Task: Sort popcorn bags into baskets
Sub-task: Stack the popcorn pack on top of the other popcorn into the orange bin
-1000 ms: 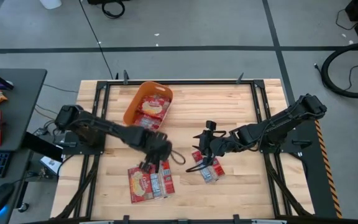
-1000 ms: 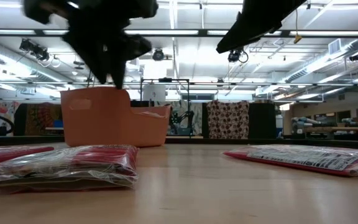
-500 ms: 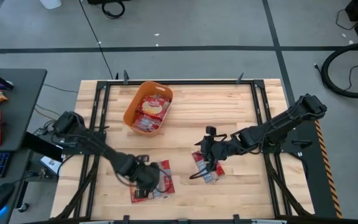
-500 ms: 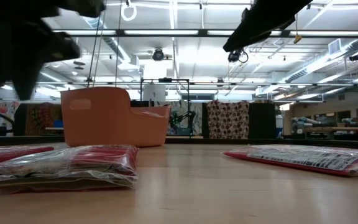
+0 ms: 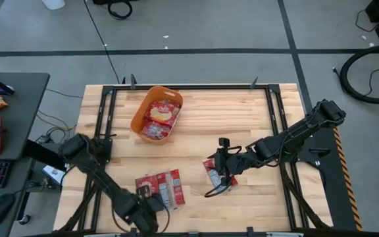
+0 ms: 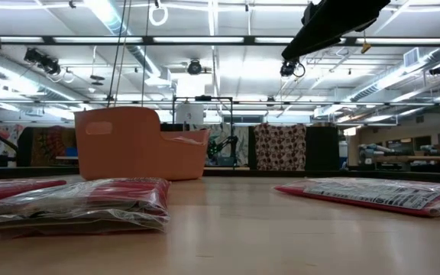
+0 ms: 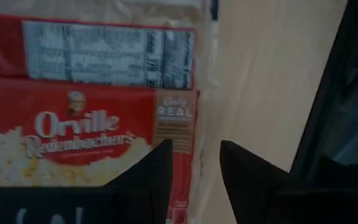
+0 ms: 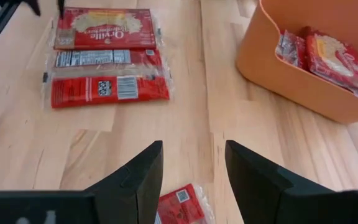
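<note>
The orange basket [image 5: 155,113] stands on the far left part of the table with several red popcorn bags [image 8: 328,56] lying inside. Three more bags [image 5: 159,189] lie flat side by side near the near edge, and one other lies right of centre. My left gripper [image 5: 154,201] is open and hovers over the near corner of the left group; in its wrist view the fingers [image 7: 194,171] straddle a bag's edge [image 7: 185,149]. My right gripper [image 5: 218,166] is open above the right bag, which lies just below it [image 8: 194,163].
Dark frame rails [image 5: 104,125] run along the table's left and right sides. Bare wood [image 5: 229,118] lies between the basket and the right bag. In the low view the left bags [image 6: 75,202] and right bag [image 6: 380,195] lie flat, with the basket [image 6: 140,141] behind them.
My left arm has swung from the table's middle, near the basket, toward the near edge and now reaches over the left group of bags from the near side. My right gripper has shifted slightly toward the near edge above the right bag. No bag has moved.
</note>
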### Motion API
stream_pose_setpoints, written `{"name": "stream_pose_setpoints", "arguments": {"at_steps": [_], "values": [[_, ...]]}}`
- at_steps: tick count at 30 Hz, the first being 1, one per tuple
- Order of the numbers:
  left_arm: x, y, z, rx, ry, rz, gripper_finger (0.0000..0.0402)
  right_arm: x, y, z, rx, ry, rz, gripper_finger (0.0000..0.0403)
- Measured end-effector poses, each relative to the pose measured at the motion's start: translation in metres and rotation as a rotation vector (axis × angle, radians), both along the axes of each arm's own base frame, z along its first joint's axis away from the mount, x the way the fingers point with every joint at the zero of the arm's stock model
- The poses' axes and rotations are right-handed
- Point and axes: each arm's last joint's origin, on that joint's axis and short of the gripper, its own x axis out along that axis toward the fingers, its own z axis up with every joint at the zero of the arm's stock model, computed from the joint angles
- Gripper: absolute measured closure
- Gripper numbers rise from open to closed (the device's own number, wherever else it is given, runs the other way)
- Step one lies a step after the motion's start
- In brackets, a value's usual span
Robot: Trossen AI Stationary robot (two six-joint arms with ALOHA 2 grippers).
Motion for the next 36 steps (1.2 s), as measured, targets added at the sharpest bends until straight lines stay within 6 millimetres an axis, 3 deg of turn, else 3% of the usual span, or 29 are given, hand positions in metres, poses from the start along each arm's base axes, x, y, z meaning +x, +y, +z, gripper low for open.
{"name": "stream_pose_setpoints", "arguments": {"at_steps": [8, 17, 23, 32, 36], "values": [[0.002, -0.025, -0.021, 0.122, 0.091, 0.006, 0.0259, 0.0, 0.0, 0.001, -0.005, -0.009, -0.005, 0.0224], [0.0, -0.027, -0.026, 0.151, 0.074, 0.033, 0.0229, 0.001, -0.002, 0.001, 0.0, -0.011, -0.018, 0.0224], [-0.001, -0.028, -0.028, 0.16, 0.07, 0.021, 0.0228, 0.002, -0.003, 0.001, 0.0, -0.011, -0.02, 0.0224], [-0.002, -0.031, -0.046, 0.213, 0.107, 0.015, 0.0228, 0.002, -0.003, 0.001, 0.012, -0.012, -0.03, 0.0224], [-0.002, -0.03, -0.047, 0.215, 0.111, 0.015, 0.0244, 0.002, -0.003, 0.001, 0.015, -0.012, -0.032, 0.0224]]}}
